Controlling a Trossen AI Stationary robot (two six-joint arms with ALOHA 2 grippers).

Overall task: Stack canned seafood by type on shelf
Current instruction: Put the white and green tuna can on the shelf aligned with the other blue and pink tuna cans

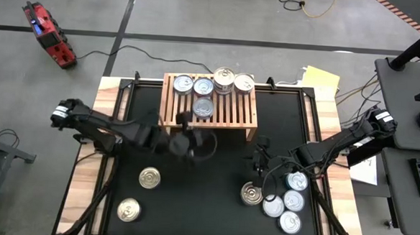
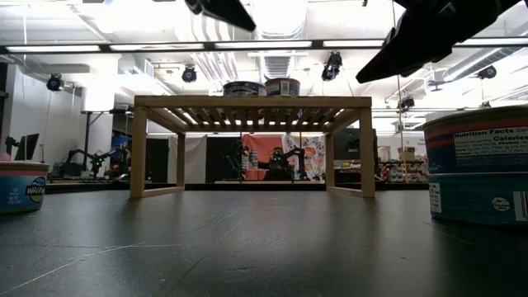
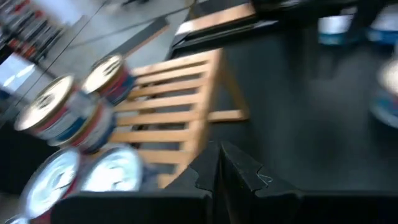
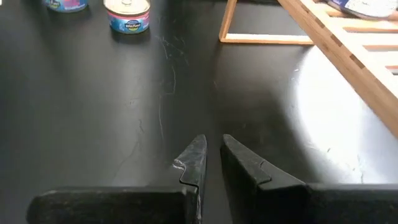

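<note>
Light wood is the material of the low slatted shelf [image 1: 209, 102], which stands at the middle of the far edge of the black tabletop [image 1: 206, 189] and already carries six round metal tins [image 1: 204, 108], five in a row along its back, two of them stacked, and one in front of them. The other tins are not yet sorted: two gold-toned tins [image 1: 149, 178] lie near the left front corner, and a group of four silver-lidded tins [image 1: 286, 202] and a gold-toned stack of two lies near the right front corner. The left gripper [image 1: 185, 143] hangs just before the front edge of the shelf, its fingers pressed together and holding nothing. The right gripper [image 1: 259, 162] hovers beside the group, its fingers almost together, with only a thin gap, and also empty. I judge that the main risk is at the shelf: the left gripper is near the front tin, and a careless swing could push this tin or knock the tins behind it off the slats. On the right side, the tins lie touching each other, so fingers coming down between them could push a neighbour away or catch two tins.
</note>
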